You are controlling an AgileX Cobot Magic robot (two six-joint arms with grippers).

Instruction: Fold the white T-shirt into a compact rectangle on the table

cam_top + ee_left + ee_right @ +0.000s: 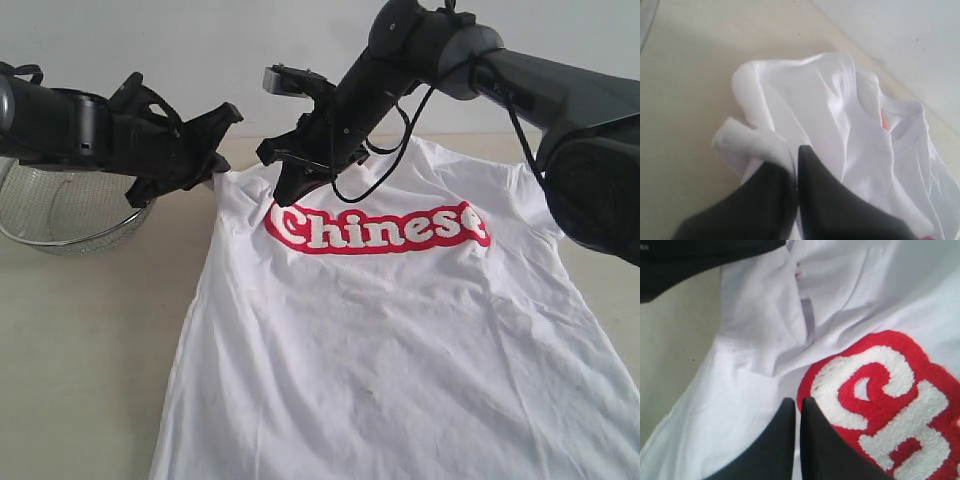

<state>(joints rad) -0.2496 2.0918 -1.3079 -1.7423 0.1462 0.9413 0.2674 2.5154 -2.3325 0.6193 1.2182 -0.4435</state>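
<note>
White T-shirt [400,330], hem toward table's [80,330] near edge; left gripper [796,155], slightly farther back, clamped on far-left sleeve [740,140]; right gripper [799,402] closed, hold indiscernible.

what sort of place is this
Probably a robot lab or test bench: two black robot arms over a plain beige table, a blank white wall behind, and a white T-shirt and wire-mesh bowl laid out.

Black left arm [60,125]; black right arm [560,95], looped cable [403,140]; tapered jaws.
</note>
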